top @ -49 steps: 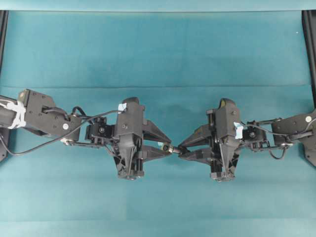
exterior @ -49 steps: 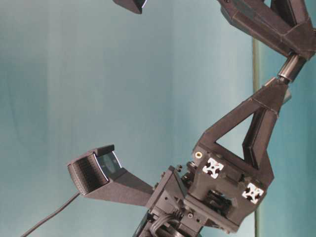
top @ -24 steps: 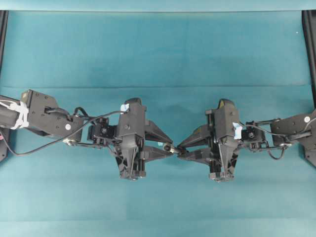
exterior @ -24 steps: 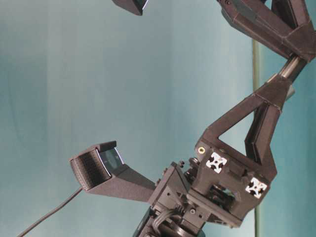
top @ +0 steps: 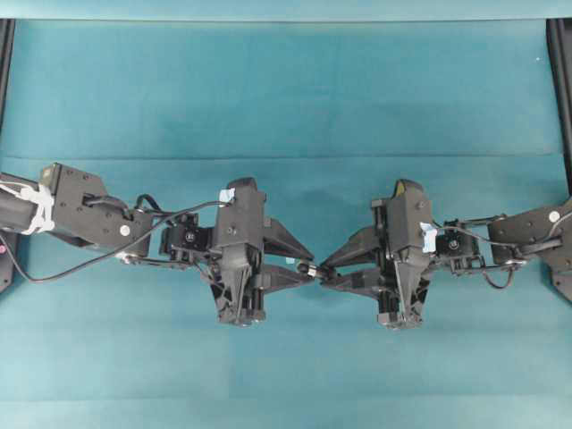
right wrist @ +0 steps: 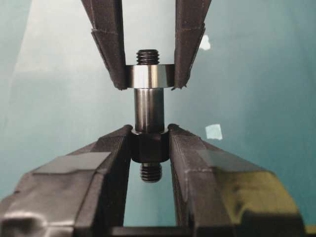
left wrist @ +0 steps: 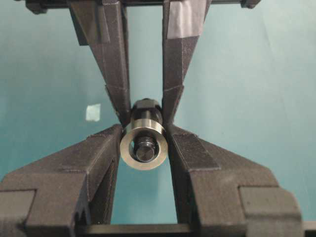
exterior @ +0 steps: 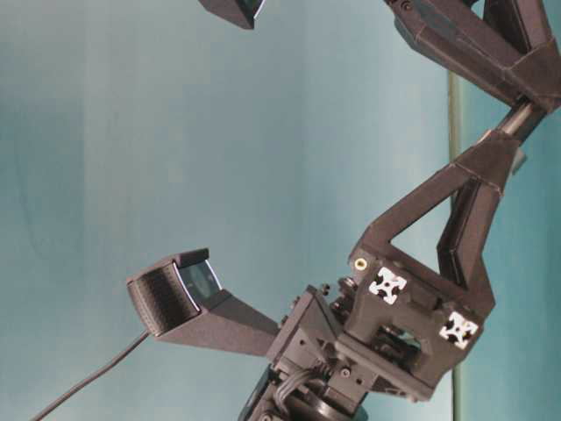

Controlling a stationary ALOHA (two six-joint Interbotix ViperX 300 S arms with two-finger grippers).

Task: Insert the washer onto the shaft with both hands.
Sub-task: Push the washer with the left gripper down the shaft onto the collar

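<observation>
Over the wrinkled teal cloth [top: 286,98], both black latticed arms meet tip to tip mid-table. Left gripper [left wrist: 143,148] is clamped on the washer [left wrist: 143,146], a polished silver ring. Right gripper [right wrist: 149,143] is clenched on the shaft [right wrist: 149,116]: dark stepped steel, threaded ends. Washer is already threaded over the shaft's far end. No readable markings.

No readable text, labels, brand names or numbers in any view. Pale blue tape tags on left gripper [top: 307,265] and right gripper [top: 327,269] are blank. Tape scrap [right wrist: 214,131] on the teal table cover [top: 286,98] carries no writing. Washer [left wrist: 143,146] and shaft [right wrist: 149,117] show no markings.
</observation>
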